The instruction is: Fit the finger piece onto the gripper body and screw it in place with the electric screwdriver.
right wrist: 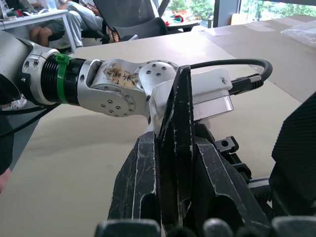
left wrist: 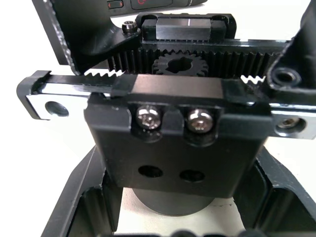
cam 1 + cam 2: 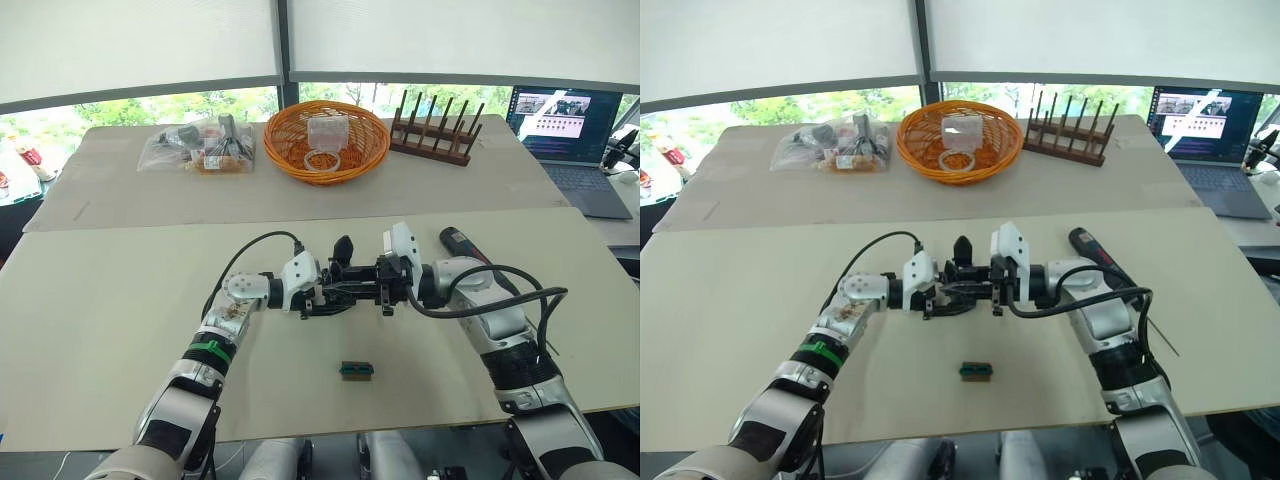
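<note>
Holding gripper body (image 3: 345, 283) in left claw (image 3: 322, 297), finger piece (image 1: 178, 148) pinched in right claw (image 3: 380, 283)

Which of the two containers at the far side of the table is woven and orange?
The round basket in the middle. The clear plastic bag lying to its left is transparent, soft and holds small parts.

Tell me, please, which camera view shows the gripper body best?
The left wrist view: the gripper body appears close up, with its toothed racks, central gear and two screws plain. In the eye views it is a small dark shape between the left gripper and right gripper; the right wrist view shows merely an edge.
</note>
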Robot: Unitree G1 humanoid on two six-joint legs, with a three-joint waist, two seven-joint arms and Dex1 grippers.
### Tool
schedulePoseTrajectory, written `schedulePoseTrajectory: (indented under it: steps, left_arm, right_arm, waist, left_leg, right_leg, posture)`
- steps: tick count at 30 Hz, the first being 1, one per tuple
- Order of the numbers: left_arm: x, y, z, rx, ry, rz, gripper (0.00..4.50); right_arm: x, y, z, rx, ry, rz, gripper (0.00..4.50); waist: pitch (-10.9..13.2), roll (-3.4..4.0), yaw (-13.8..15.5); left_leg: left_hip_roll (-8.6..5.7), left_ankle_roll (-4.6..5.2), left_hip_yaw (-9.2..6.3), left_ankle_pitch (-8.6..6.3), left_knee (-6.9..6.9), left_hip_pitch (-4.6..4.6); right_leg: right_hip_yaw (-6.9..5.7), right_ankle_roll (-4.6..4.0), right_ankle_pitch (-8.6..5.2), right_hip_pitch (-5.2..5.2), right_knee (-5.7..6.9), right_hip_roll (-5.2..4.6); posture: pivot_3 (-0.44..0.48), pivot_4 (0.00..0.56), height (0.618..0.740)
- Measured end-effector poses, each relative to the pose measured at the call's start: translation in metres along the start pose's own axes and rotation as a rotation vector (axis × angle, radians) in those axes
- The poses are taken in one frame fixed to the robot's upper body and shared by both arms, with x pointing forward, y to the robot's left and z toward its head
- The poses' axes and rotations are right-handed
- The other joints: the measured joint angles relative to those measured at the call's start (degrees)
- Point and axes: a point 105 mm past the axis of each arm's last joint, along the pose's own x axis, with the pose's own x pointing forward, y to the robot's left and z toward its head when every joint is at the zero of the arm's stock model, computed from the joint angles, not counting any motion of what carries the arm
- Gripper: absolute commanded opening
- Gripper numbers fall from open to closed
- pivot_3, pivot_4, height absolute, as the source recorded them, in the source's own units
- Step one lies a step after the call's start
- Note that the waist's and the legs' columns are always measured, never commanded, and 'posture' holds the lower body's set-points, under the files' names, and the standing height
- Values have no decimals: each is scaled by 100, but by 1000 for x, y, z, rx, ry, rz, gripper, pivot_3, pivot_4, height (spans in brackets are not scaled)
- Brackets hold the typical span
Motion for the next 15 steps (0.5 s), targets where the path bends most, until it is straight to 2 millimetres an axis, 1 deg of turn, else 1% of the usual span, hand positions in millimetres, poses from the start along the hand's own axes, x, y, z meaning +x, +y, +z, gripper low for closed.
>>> schedulePoseTrajectory:
  steps: [7, 15]
  left_arm:
    - [0, 0, 0, 0, 2, 1, 2387]
    - [-1, 0, -1, 6, 5, 3, 2387]
  right_arm:
    - [-1, -7, -3, 3, 1, 16, 411]
    - [-2, -7, -3, 12, 24, 84, 411]
  waist:
    - [-1, 0, -2]
    - [-5, 0, -5]
  left_leg:
    - [0, 0, 0, 0, -1, 10]
    - [1, 1, 0, -1, -2, 13]
  right_leg:
    - [0, 0, 0, 8, 0, 0]
    - [1, 0, 0, 9, 0, 0]
  posture:
    - [0, 150, 740]
    - [0, 150, 740]
